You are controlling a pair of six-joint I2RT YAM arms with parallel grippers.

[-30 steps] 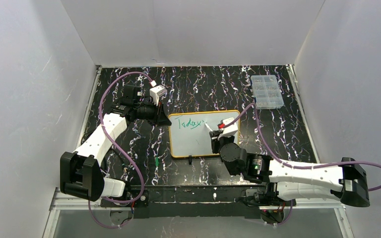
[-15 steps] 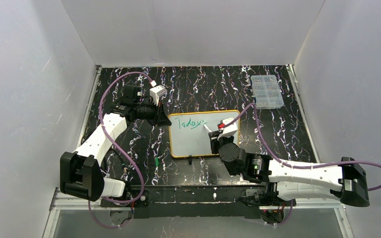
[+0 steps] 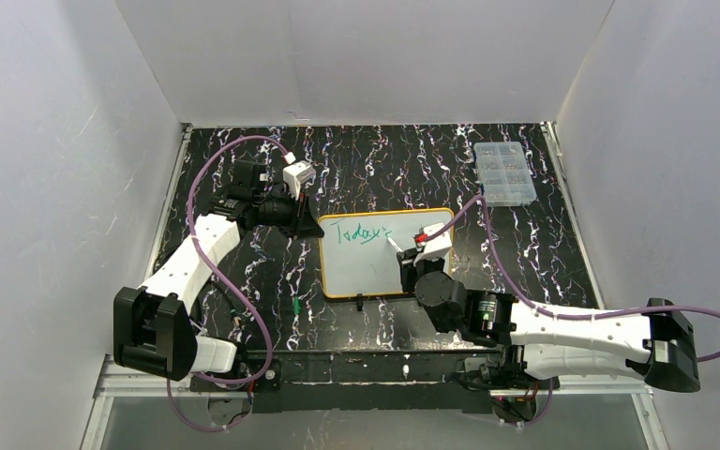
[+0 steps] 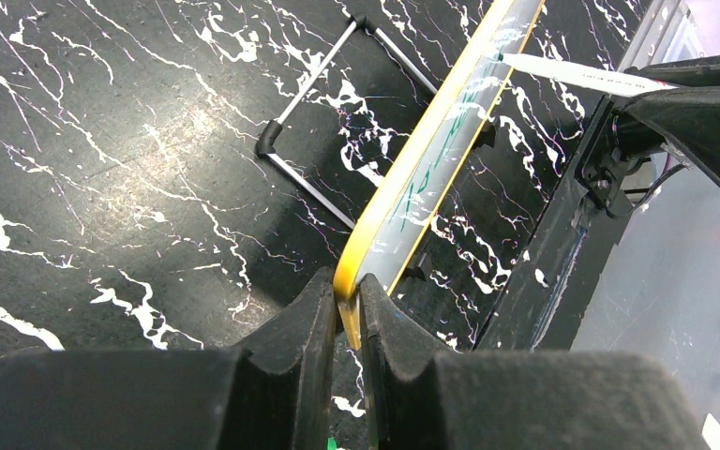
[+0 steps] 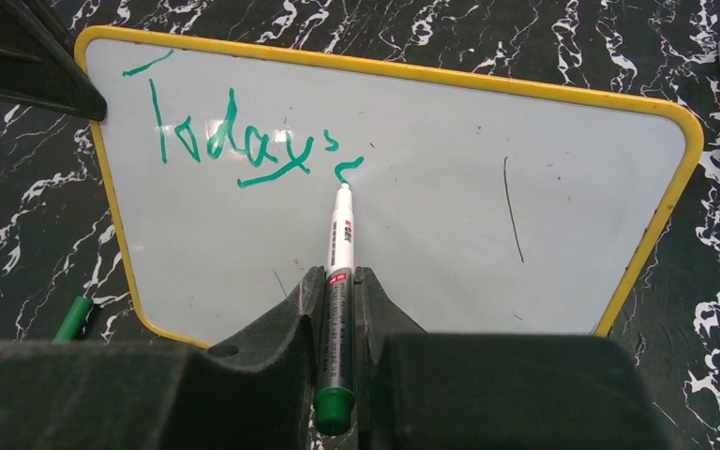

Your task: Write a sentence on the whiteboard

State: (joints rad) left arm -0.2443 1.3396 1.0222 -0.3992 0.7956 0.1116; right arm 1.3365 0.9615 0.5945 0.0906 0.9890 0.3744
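Top view: I've got the whiteboard (image 3: 367,272) sitting mid-table, right between my two arms. The clear compartment box (image 3: 504,173) is well off at its 1 o'clock, near the far right corner of the black marbled table (image 3: 244,281).

Left gripper (image 4: 347,283) is at the board's 10 o'clock corner. The wrist camera shows both fingers pinched almost together, with only the yellow frame between them, so I've got a firm clamp on that rim. A thin wire leg (image 4: 314,80) lies on the table behind the board.

Right gripper (image 5: 339,281) is low over the board face, fingers closed snug on the white marker (image 5: 340,248). The barrel points to 12 o'clock in its wrist view, and the green tail end pokes out at 6. The tip is down on the white surface.

Green writing runs across the top of the board. I read "Todays", then a short curl just above the tip. There's also a thin dark stroke further right, at about 3 o'clock from the tip.

A loose green cap (image 5: 75,317) lies on the table, just off the board's 7 o'clock corner.
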